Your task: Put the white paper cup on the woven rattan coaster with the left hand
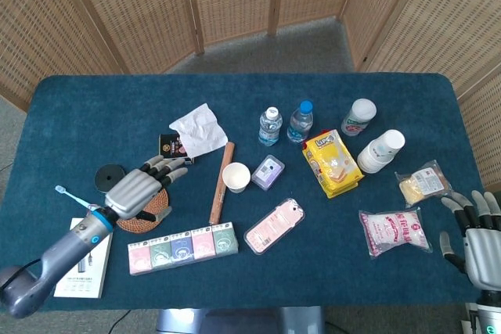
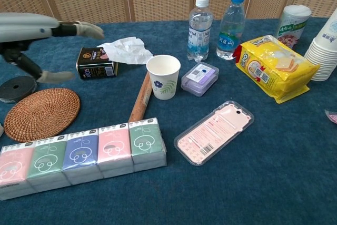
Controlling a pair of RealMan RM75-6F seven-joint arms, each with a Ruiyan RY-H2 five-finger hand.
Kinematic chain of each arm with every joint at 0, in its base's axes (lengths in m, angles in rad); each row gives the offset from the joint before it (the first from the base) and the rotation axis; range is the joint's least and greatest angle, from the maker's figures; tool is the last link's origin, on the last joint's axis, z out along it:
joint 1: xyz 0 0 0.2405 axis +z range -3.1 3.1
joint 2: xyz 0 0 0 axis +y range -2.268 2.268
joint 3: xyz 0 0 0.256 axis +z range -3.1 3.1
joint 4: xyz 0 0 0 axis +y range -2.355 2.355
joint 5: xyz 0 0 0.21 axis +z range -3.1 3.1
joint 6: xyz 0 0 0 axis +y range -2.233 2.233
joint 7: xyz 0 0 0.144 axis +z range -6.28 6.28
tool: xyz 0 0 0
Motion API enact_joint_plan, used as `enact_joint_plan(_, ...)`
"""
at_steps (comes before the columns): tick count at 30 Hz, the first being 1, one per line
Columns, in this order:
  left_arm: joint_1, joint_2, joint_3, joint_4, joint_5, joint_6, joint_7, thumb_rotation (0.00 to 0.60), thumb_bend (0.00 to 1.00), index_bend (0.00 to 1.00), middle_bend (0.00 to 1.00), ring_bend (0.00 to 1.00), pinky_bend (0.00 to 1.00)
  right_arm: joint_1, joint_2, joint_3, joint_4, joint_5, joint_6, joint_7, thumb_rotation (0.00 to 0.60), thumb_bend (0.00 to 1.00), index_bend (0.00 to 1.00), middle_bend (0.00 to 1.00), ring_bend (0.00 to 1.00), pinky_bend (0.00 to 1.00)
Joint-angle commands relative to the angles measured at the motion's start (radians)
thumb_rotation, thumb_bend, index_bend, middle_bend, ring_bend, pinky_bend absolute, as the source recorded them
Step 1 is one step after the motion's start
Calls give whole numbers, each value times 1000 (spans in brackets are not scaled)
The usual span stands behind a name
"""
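Note:
The white paper cup, printed with a small flower, stands upright and empty near the table's middle. The woven rattan coaster lies flat to its left, partly covered by my left hand in the head view. My left hand hovers over the coaster with fingers spread toward the cup, holding nothing. It is still well left of the cup. My right hand hovers open at the table's right front edge, away from everything.
A wooden stick lies just left of the cup, and a purple box sits to its right. A row of tissue packs, a black disc, a tin with crumpled tissue, two bottles and snack bags surround them.

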Motion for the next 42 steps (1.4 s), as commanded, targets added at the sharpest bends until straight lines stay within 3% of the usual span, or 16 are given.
enact_joint_plan(1,-80,-103,-32,76,-25,-53,52,445,392,0,0,0,0,-5,-1,1,6,4,4,7,600,514,208,181,0,37)
enact_joint_plan(12,-225,-340,-83,261,-157,-112,136,484,388,0,0,0,0,-35,18,9,33,27,28,63,600,515,208,180,0,52)
enact_joint_plan(19,-290,-422,-99,347,-233,-164,110,491,387,0,0,0,0,-47,20,4,46,35,24,75,600,515,209,180,0,53)
enact_joint_plan(24,-318,-461,-101,388,-243,-166,81,536,388,0,0,0,10,-57,21,5,48,45,27,81,600,517,210,180,0,52)
enact_joint_plan(29,-334,-481,-97,428,-254,-169,56,591,389,0,0,0,105,-67,25,5,48,46,36,83,600,517,212,180,0,99)
enact_joint_plan(34,-344,-498,-96,458,-260,-166,21,600,389,17,0,6,200,-77,30,8,44,56,40,89,600,518,215,180,0,103)
enact_joint_plan(38,-348,-522,-98,485,-259,-155,-18,600,391,128,0,139,311,-79,25,8,49,58,36,92,600,516,217,180,0,104)
enact_joint_plan(42,-354,-534,-92,505,-242,-151,-54,600,391,201,15,218,356,-79,20,10,57,63,29,96,600,517,217,181,0,118)
